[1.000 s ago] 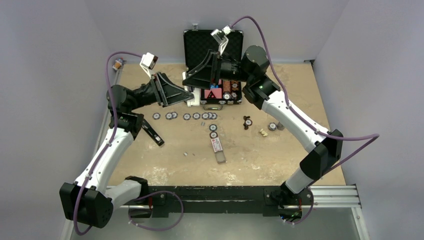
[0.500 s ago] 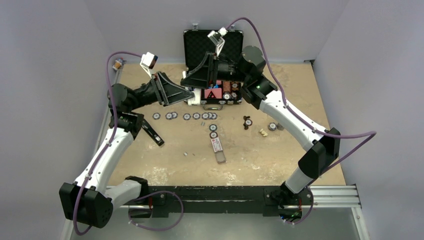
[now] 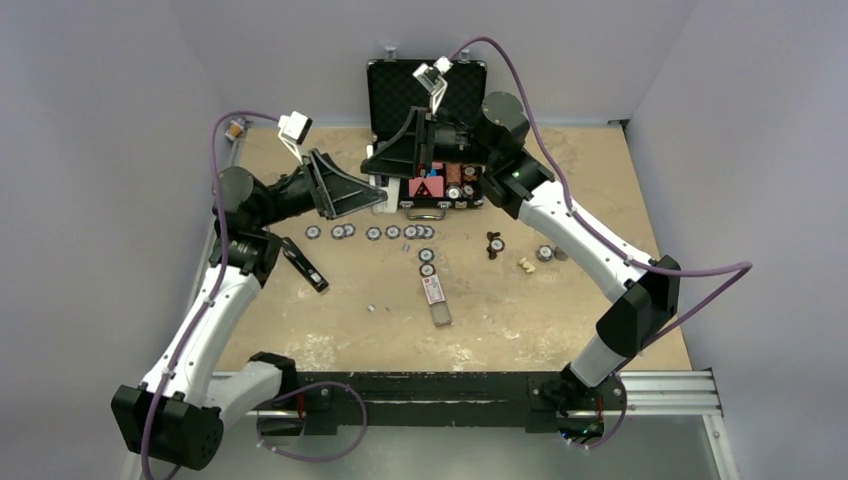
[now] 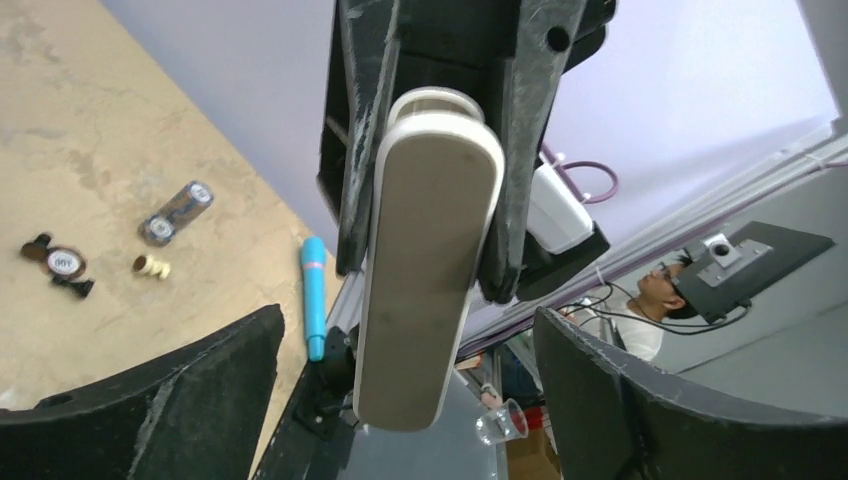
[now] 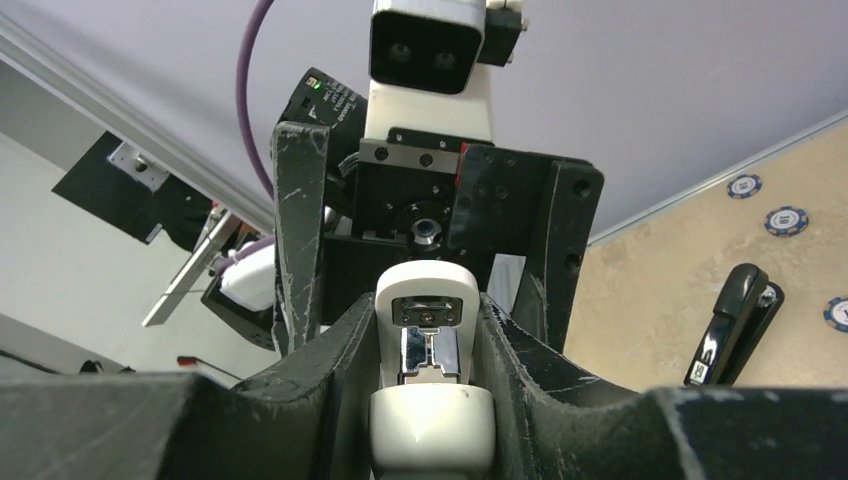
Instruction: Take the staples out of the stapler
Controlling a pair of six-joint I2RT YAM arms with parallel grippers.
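The black stapler (image 3: 305, 265) lies on the table under the left arm, also in the right wrist view (image 5: 738, 322); no gripper touches it. Tiny grey bits that may be staples (image 3: 372, 308) lie mid-table. Near the case, my right gripper (image 3: 385, 175) (image 5: 432, 400) is shut on a white oblong block (image 5: 432, 420) (image 3: 384, 204) with a chrome piece in its end. My left gripper (image 3: 376, 193) (image 4: 400, 400) is open, its fingers (image 4: 150, 400) spread wide of the block (image 4: 430, 260).
An open black case (image 3: 425, 85) with chips stands at the back. A row of poker chips (image 3: 373, 233) lies before it. A clear little box with a red-white label (image 3: 434, 295) lies mid-table. Chips and small chess-like pieces sit right. A blue pen (image 4: 313, 295) lies near the table's edge.
My right gripper closed onto the white block. My left gripper then opened and let go of it.
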